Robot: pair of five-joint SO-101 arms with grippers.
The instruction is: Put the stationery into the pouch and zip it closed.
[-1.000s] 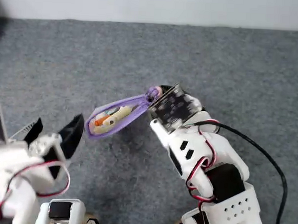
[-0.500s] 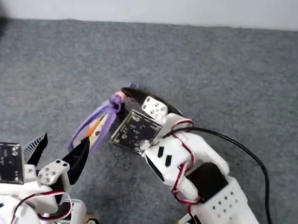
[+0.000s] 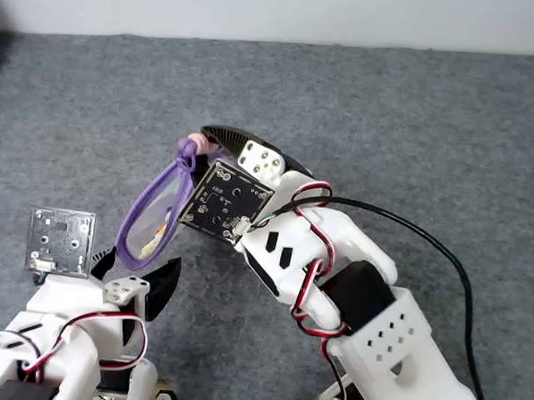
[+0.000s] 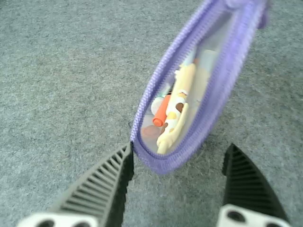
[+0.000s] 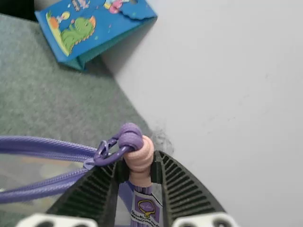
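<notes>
The purple pouch (image 3: 150, 214) hangs above the grey carpet with its zip open. Its mouth (image 4: 189, 94) shows an orange pen (image 4: 161, 109) and cream-coloured stationery (image 4: 179, 106) inside. My right gripper (image 5: 136, 177) is shut on the pouch's pink and purple zip pull (image 5: 135, 150), at the far end of the pouch (image 3: 193, 148). My left gripper (image 4: 177, 182) is open just short of the pouch's near end (image 4: 163, 161), one finger on each side of it without touching. From above, the left gripper (image 3: 138, 269) sits at the pouch's near end.
A blue box with a green dinosaur print (image 5: 92, 26) lies against the white wall (image 5: 227, 71). Grey carpet (image 3: 415, 118) spreads around the pouch. A black cable (image 3: 443, 263) runs along the right arm.
My right gripper swung the zip-pull end of the pouch to the left, turning the pouch lengthwise toward the left arm. The left arm turned so its open gripper now faces the pouch's near end.
</notes>
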